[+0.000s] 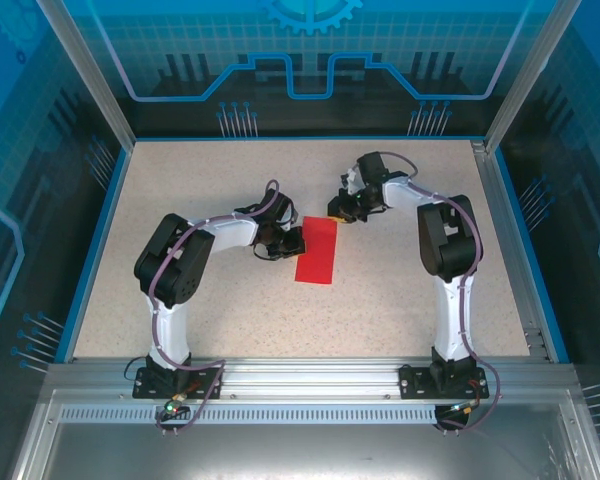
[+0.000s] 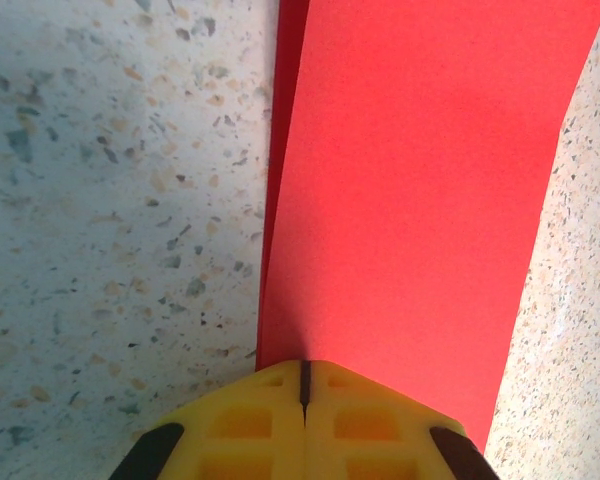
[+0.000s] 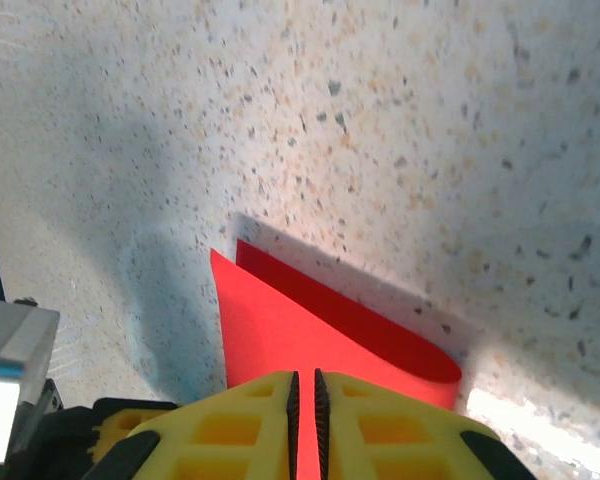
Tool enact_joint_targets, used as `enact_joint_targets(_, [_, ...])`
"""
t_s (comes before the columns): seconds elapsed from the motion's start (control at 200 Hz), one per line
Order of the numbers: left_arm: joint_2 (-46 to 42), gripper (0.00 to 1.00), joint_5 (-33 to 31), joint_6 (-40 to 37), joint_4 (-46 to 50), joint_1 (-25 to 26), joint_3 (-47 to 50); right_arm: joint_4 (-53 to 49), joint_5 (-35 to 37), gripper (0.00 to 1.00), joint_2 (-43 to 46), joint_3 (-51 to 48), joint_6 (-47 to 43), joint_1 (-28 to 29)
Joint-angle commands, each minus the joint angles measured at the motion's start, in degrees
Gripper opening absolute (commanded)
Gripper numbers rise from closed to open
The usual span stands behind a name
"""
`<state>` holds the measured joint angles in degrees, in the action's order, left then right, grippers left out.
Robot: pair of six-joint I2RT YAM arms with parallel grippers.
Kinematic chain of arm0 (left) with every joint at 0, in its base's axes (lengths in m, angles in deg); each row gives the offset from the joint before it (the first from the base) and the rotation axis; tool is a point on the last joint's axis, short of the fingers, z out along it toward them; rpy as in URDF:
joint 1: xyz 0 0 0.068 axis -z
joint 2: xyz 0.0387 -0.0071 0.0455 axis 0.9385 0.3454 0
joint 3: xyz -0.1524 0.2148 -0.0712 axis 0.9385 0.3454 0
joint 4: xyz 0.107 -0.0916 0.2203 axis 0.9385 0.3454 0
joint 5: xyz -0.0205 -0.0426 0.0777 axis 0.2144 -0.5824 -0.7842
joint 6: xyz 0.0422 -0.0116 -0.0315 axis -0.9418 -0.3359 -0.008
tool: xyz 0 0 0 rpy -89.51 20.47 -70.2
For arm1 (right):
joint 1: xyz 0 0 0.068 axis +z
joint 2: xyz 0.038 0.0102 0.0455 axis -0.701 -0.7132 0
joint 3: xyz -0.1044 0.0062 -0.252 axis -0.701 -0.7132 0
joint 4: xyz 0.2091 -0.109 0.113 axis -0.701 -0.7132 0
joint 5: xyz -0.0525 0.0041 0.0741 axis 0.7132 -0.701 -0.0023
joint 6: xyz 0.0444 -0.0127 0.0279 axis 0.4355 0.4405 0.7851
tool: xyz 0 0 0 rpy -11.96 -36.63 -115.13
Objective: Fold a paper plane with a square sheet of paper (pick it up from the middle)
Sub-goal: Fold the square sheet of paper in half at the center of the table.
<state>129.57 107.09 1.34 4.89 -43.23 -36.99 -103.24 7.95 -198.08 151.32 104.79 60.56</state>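
Here, folded paper (image 1: pixel 317 252) runs near-to-far, slightly tilted.

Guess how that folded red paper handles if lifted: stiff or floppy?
Probably floppy: the folded red paper bows up at the right gripper. Looks thin, so likely light; a push may slide it. Its soft, rounded fold may spring open.

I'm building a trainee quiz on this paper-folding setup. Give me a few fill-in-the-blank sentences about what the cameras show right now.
1. The sheet of paper on the table is ____ in colour.
2. The right wrist view shows the sheet doubled over into ____ layers.
3. The left gripper has its jaws ____.
4. Seen from above, the sheet lies ____ the left gripper and the right gripper.
Missing words: red; two; shut; between.
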Motion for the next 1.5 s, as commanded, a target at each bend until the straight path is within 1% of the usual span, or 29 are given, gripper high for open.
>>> enact_joint_targets(0.0, [2.5, 0.0, -2.4, -1.7, 7.0, 0.0, 2.9, -2.6, -1.1, 0.16, -2.9, 1.6, -0.2, -0.5])
enact_joint_targets(0.305, [2.5, 0.0, -2.3, -1.8, 6.8, -0.2, 3.1, -5.3, 1.9, 0.15, -6.7, 2.1, 0.1, -0.3])
enact_joint_targets(0.44, [2.3, 0.0, -2.4, -2.0, 7.1, -0.2, 3.1, -8.1, 2.5, 0.15, -5.3, 4.9, -0.6, -0.4])
enact_joint_targets(0.685, [2.1, 0.0, -2.4, -1.8, 7.0, -0.2, 3.1, -6.5, -3.8, 0.16, -1.9, 6.3, 0.3, -1.9])
enact_joint_targets(0.82, [2.1, 0.0, -2.3, -1.8, 7.0, -0.2, 3.1, -5.6, -4.0, 0.16, -2.2, 5.2, 0.8, -1.6])
enact_joint_targets(0.945, [2.1, 0.0, -2.2, -1.9, 7.0, -0.3, 3.2, -4.7, -2.9, 0.16, -3.8, 4.2, 1.7, -1.1])
enact_joint_targets(1.125, [1.9, 0.0, -2.2, -2.0, 7.0, -0.3, 3.4, -5.6, 1.8, 0.16, -6.7, 3.9, 2.3, -0.9])
enact_joint_targets(1.205, [1.9, 0.0, -2.0, -2.0, 6.9, -0.3, 3.3, -8.3, 4.7, 0.16, -7.5, 4.7, 1.8, -0.8])
enact_joint_targets(1.275, [1.9, 0.0, -1.8, -2.0, 6.8, -0.3, 3.3, -9.2, 5.5, 0.16, -7.5, 4.5, 1.3, -0.5])
enact_joint_targets(1.365, [1.9, 0.0, -1.5, -1.9, 6.7, -0.4, 3.2, -11.1, 8.3, 0.17, -7.3, 5.5, -0.1, 0.4])
enact_joint_targets(1.425, [1.9, 0.0, -1.4, -1.9, 6.8, -0.3, 3.0, -10.9, 6.5, 0.17, -6.8, 5.9, -0.8, 0.6])
enact_joint_targets(1.495, [1.8, 0.0, -1.4, -1.9, 6.9, -0.3, 2.9, -7.7, 3.3, 0.17, -4.8, 4.6, 0.1, 0.1])
